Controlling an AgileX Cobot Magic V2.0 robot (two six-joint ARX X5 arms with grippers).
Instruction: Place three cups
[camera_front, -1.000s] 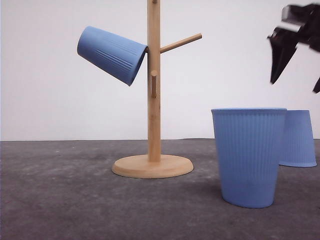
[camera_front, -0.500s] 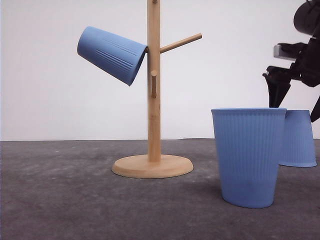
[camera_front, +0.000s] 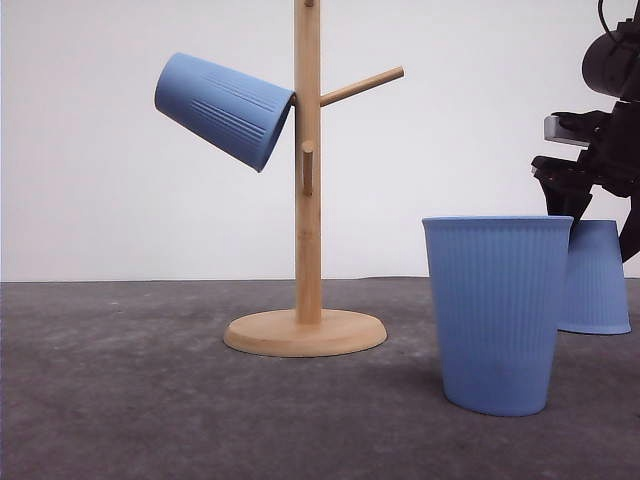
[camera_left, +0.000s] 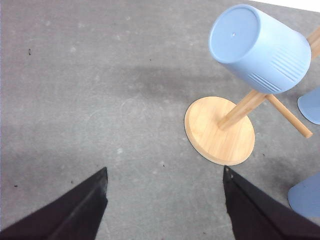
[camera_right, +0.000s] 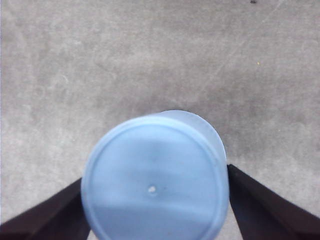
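Observation:
Three light-blue ribbed cups are in view. One cup (camera_front: 225, 108) (camera_left: 260, 47) hangs mouth-first on a peg of the wooden stand (camera_front: 307, 200). Another (camera_front: 497, 312) stands upright in the right foreground. A third (camera_front: 597, 277) (camera_right: 152, 180) sits upside down behind it, at the far right. My right gripper (camera_front: 597, 215) (camera_right: 155, 210) is open and lowered over this third cup's base, with one finger on each side of it. My left gripper (camera_left: 165, 172) is open with nothing in it, hovering over bare table a little away from the stand's base (camera_left: 220, 132).
The stand has a free peg (camera_front: 362, 85) pointing up to the right and a short one (camera_front: 308, 165) facing forward. The grey table surface (camera_front: 120, 380) stretches to the left of the stand. A white wall runs behind.
My right gripper has come down from the upper right and now straddles the top of the upside-down cup. The cups and stand have stayed in place.

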